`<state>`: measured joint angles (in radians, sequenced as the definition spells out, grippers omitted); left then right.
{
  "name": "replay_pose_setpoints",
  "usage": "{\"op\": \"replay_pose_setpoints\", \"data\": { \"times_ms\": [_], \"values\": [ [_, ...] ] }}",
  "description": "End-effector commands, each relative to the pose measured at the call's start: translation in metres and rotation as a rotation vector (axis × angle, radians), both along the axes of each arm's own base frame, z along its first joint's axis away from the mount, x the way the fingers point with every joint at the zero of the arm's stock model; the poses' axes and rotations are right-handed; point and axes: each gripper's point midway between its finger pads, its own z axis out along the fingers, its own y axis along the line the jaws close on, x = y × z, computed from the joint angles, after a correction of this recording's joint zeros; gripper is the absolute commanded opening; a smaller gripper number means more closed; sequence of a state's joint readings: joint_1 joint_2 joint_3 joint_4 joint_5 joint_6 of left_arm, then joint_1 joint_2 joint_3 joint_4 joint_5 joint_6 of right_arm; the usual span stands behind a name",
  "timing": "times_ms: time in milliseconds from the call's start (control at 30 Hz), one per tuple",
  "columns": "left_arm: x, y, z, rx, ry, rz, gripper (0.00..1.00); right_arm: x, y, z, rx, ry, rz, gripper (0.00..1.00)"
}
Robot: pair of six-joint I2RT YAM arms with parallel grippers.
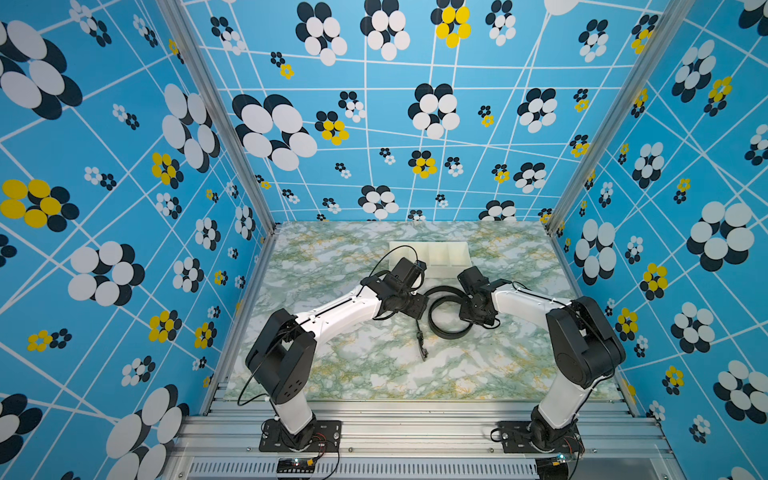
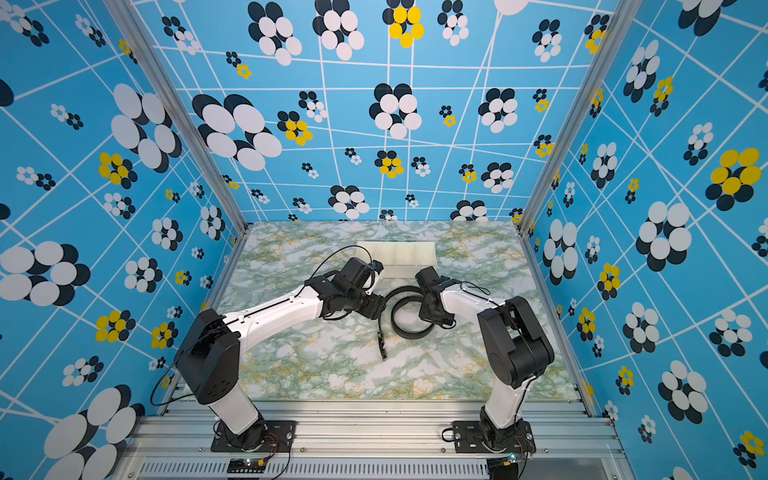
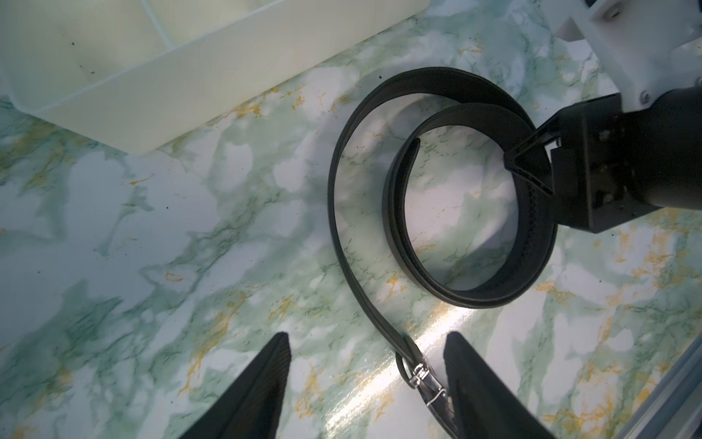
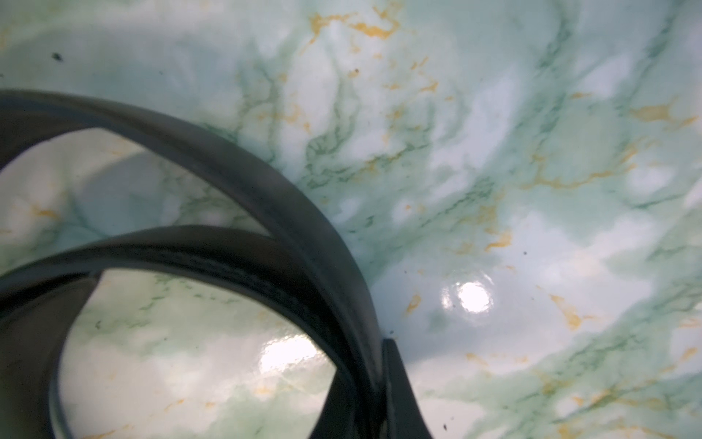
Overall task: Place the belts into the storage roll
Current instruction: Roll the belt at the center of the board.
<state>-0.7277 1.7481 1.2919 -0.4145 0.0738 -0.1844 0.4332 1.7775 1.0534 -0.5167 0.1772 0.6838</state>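
Note:
The black belt [image 1: 451, 333] lies loosely coiled on the marble table between my two grippers in both top views, also as a ring [image 2: 409, 334]. Its tail runs toward the front and ends in a small metal buckle [image 3: 425, 374]. My left gripper [image 3: 366, 344] is open above that tail; the buckle lies on the table beside one finger, not pinched. My right gripper [image 4: 374, 384] is shut on the coil's upright wall [image 4: 266, 197], a pinch also seen from the left wrist [image 3: 511, 161]. The white storage roll [image 1: 451, 253] sits behind both grippers, its compartments empty where visible.
The left arm [image 1: 332, 311] and right arm [image 1: 536, 303] reach in from the front corners. A thin black cable [image 1: 386, 255] loops over the tray's near-left corner. Patterned blue walls close three sides; an aluminium rail [image 1: 415, 419] borders the front.

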Motion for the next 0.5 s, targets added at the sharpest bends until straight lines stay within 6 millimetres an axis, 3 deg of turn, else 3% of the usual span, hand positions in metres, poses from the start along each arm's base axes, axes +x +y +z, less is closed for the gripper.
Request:
{"op": "replay_pose_setpoints", "data": {
  "times_ms": [0,167,233,467],
  "values": [
    [0.007,-0.018,0.000,-0.014,-0.017,-0.100,0.69,0.008,0.030,-0.020,0.113,-0.006,0.060,0.00],
    [0.012,-0.036,0.000,-0.069,-0.029,-0.178,0.70,0.009,0.032,-0.022,0.108,0.002,0.052,0.00],
    [0.013,-0.038,-0.012,-0.046,-0.007,-0.195,0.70,0.010,0.033,-0.020,0.111,-0.005,0.047,0.00],
    [0.024,-0.018,-0.044,0.173,-0.039,-0.157,0.70,0.011,0.034,-0.015,0.113,-0.021,0.041,0.00]
  ]
}}
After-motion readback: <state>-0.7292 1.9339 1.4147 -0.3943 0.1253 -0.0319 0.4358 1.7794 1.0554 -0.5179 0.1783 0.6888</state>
